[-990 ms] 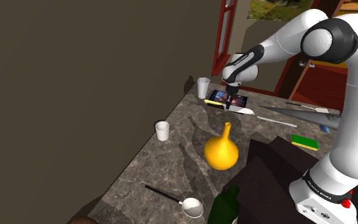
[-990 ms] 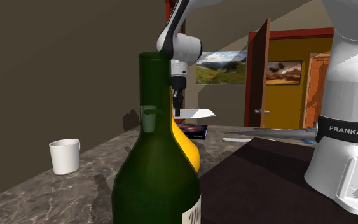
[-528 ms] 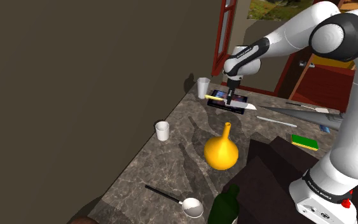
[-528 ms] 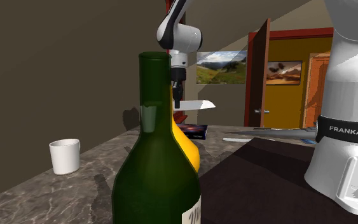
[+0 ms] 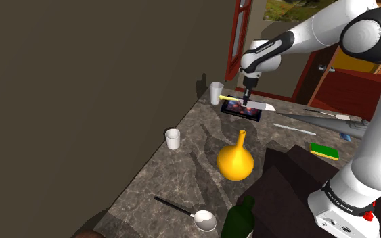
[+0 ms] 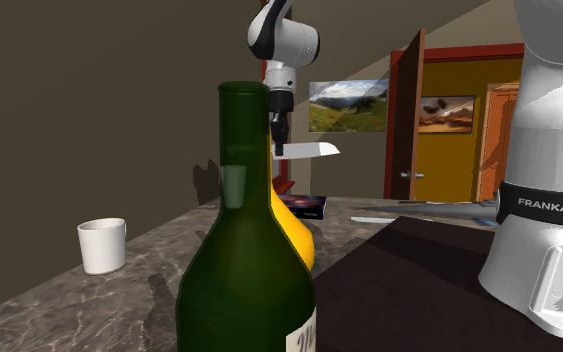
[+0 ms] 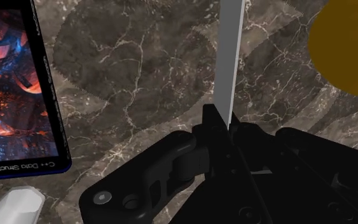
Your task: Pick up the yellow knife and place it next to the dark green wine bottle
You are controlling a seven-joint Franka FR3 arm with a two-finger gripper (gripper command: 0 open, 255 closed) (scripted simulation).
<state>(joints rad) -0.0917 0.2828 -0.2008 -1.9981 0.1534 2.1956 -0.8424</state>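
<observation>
The jaws are closed on the yellow-handled knife (image 5: 263, 106), which hangs level in the air above the far end of the marbled desk (image 5: 182, 177). Its yellow handle pokes out one side of the grip and the pale blade (image 6: 309, 150) out the other. It sits over a dark book with a bright cover (image 5: 244, 113), clear of it and touching nothing below. From the hand's own camera the blade (image 7: 229, 57) runs straight out from between the black fingers. The dark green wine bottle (image 6: 244, 250) stands at the near end of the desk, close to the stand and well apart from the knife. A round yellow vase (image 5: 235, 161) stands between them. A white cup (image 5: 173, 138) sits nearer the wall.
</observation>
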